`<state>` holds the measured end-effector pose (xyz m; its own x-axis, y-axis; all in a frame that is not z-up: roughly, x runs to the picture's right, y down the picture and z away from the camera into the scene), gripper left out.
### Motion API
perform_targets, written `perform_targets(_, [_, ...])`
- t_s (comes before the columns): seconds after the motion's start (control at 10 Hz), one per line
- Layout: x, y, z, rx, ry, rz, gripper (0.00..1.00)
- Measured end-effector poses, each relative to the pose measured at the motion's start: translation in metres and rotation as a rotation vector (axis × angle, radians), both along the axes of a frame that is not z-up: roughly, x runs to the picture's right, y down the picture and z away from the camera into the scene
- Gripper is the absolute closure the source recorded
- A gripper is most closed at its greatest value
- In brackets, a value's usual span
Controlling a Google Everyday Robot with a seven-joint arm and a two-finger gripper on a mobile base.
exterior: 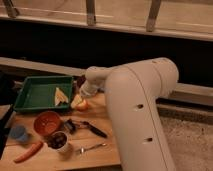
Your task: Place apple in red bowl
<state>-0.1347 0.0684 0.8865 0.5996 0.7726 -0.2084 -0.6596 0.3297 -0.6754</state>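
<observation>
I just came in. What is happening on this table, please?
A white robot arm reaches down to the wooden table. Its tool is open and sits right at the apple, which lies beside the green tray. The apple does not look lifted yet. The red bowl, where it should go, appears empty and stands nearer the front edge.

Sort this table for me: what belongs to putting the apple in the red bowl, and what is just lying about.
For the job:
apple, beside the green tray
red bowl, between apple and carrot
end effector, just above the apple

Lying about:
green tray
carrot
white cup
metal utensil
black-handled tool
blue object
</observation>
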Motion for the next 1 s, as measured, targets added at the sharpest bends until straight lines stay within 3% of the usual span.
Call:
perform_targets(0.6, [-0.026,0.026,0.015,-0.058,-0.020,-0.089,0.22])
perform_targets(1.0, [-0.021,0.029,0.017,-0.061,-0.016,-0.135,0.62])
